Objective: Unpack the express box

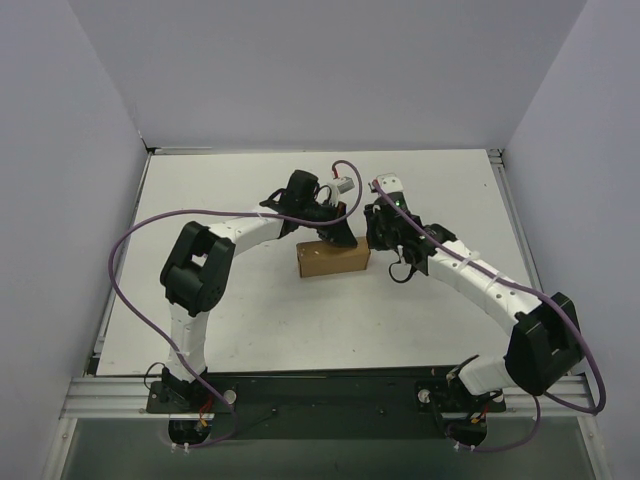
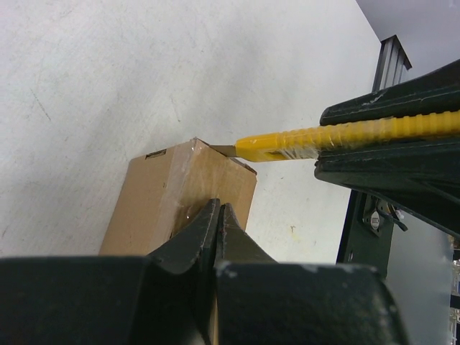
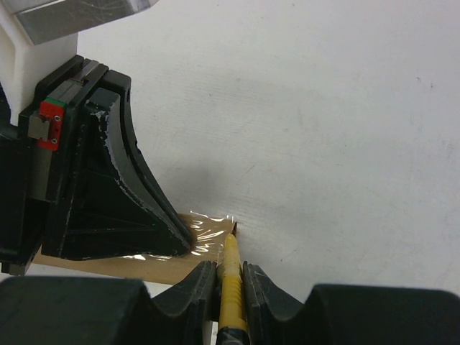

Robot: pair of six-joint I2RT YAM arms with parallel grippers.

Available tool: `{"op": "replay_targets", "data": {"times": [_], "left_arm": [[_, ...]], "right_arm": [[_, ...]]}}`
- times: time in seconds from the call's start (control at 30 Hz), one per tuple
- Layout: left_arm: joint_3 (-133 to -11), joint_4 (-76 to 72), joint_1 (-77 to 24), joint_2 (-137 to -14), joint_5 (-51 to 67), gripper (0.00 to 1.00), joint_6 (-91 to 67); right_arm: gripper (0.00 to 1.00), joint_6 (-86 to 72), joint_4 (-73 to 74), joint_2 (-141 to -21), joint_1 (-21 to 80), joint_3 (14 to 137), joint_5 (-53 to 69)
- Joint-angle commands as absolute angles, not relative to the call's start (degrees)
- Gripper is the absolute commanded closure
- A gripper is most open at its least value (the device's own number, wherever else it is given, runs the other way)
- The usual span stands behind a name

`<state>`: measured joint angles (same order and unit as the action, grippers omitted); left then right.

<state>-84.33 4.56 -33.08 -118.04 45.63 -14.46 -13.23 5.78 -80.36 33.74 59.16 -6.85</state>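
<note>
The express box (image 1: 333, 260) is a small brown cardboard mailer lying mid-table, with shiny clear tape over its top (image 3: 208, 237). My left gripper (image 2: 219, 207) is shut with nothing between its fingers. Its tips press down on the box top (image 2: 180, 190). My right gripper (image 3: 230, 272) is shut on a yellow utility knife (image 3: 231, 277), just right of the box. The knife (image 2: 345, 136) points at the box, and its blade tip (image 2: 224, 151) touches the box's upper end edge. From above, the two grippers (image 1: 338, 237) (image 1: 378, 238) meet over the box's right half.
The white table (image 1: 250, 320) is walled in by grey panels on the left, back and right. A metal rail (image 1: 320, 395) runs along the near edge by the arm bases. Purple cables loop off both arms.
</note>
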Motion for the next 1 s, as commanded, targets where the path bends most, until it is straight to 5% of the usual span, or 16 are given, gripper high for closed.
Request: {"op": "replay_targets", "data": {"times": [0.0, 0.6, 0.97], "left_arm": [[-83.1, 7.4, -32.8, -120.6, 34.3, 1.0, -12.0], [-82.5, 5.6, -31.5, -114.7, 37.7, 1.0, -13.2], [-72.7, -5.3, -26.5, -107.8, 59.3, 1.0, -17.2]], "right_arm": [[1.0, -15.4, 13.0, -81.6, 35.9, 60.6, -2.2], [1.0, -9.2, 4.0, -86.7, 34.1, 62.4, 2.1], [1.0, -6.9, 4.0, -92.4, 33.5, 69.2, 6.1]]}}
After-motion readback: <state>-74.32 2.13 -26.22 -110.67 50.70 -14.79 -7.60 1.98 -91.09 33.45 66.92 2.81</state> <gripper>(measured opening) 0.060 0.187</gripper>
